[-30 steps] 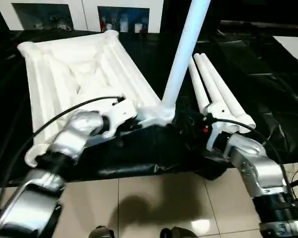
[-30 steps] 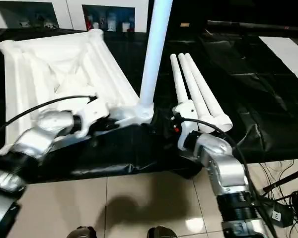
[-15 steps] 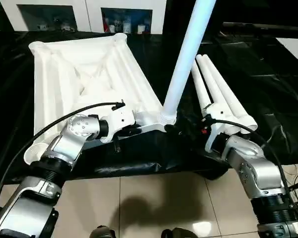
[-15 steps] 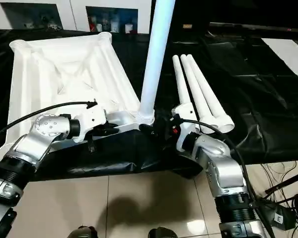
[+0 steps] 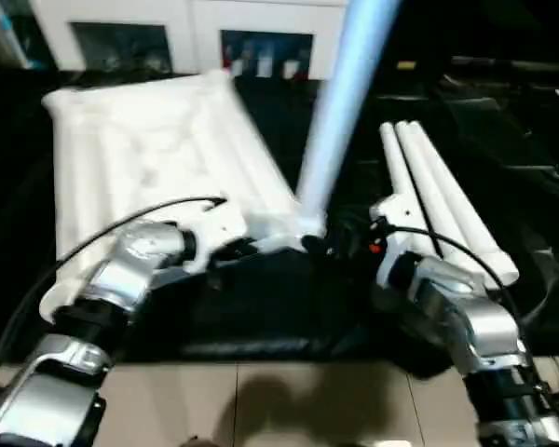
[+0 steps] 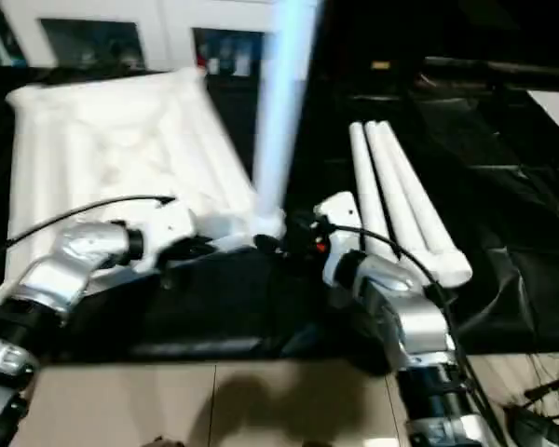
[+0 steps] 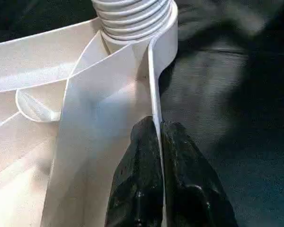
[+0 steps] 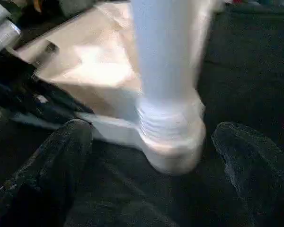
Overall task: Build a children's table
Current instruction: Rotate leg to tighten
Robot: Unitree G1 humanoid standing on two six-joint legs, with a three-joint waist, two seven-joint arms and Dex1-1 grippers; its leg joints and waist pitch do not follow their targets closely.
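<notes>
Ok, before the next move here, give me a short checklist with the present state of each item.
1. Left gripper holding the table top: ok, its fingers are shut on the thin rim wall beside the corner socket.
2. Right gripper free of the upright leg: ok, fingers spread wide to either side of the leg, not touching it.
3. Upright leg standing in the near corner socket: ok, its ribbed end sits in the socket.
4. Leg fully seated: cannot tell, ribs still show above the socket.
5. Spare legs at hand: ok, lying together on the black cover beyond the right arm.
</notes>
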